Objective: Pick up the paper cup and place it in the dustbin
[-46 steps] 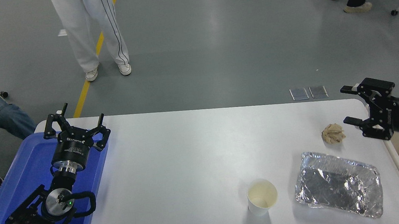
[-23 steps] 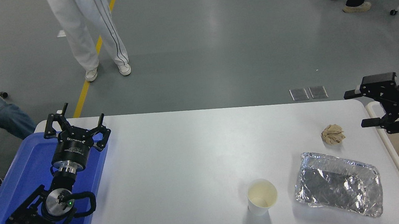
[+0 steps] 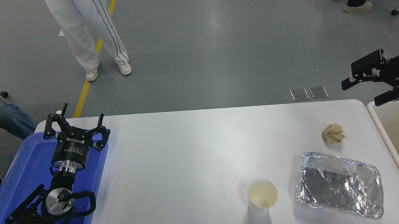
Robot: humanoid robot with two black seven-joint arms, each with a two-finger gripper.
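Standing upright, paper cup (image 3: 262, 196) well apart from right hand (image 3: 364, 91).

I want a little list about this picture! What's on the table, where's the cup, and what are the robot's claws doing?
cup: small white paper cup, upright on the white table, untouched
beside cup: crinkled silver foil tray on its right
farther back: crumpled brown paper ball
bin: large beige plastic dustbin at the table's right edge
right claw: open, empty, above the bin's far corner
left claw: open, parked over the flat blue plastic tray
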